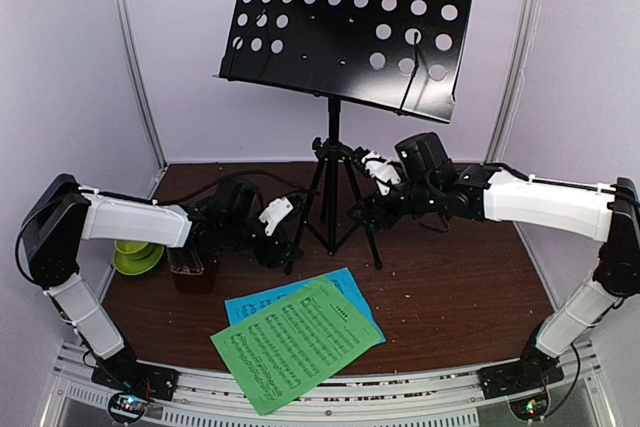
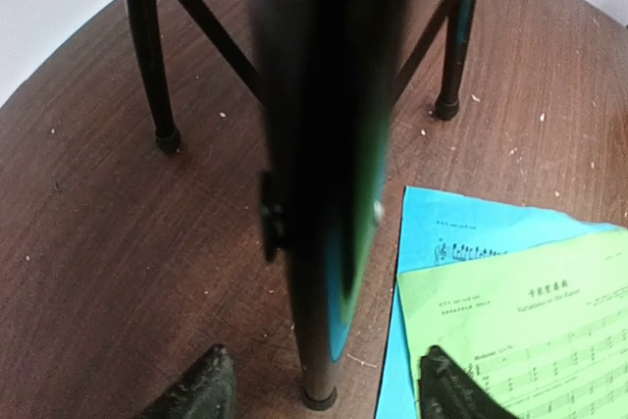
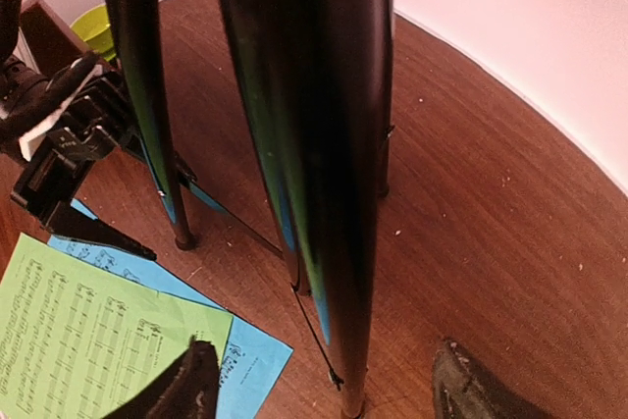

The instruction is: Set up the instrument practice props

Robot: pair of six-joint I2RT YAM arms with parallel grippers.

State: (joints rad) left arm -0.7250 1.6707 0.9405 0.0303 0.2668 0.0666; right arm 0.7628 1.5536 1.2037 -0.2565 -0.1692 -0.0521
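The black perforated music stand [image 1: 350, 17] stands on its tripod at the table's middle. My left gripper [image 1: 292, 245] is open around the tripod's left front leg [image 2: 324, 193], which sits between its fingers [image 2: 201, 390] without touching them. My right gripper [image 1: 362, 215] is open around the right leg [image 3: 343, 242] in the same way. The green sheet [image 1: 300, 342] lies on the blue sheet [image 1: 345, 287] at the front; both also show in the left wrist view, green sheet [image 2: 549, 321] and blue sheet [image 2: 461, 228]. The red-brown metronome [image 1: 192, 269] is half hidden under my left arm.
A lime green cup and saucer [image 1: 135, 255] sit at the left edge behind my left arm. White walls close the back and sides. The brown tabletop [image 1: 460, 287] carries small crumbs. The stand's desk overhangs both grippers.
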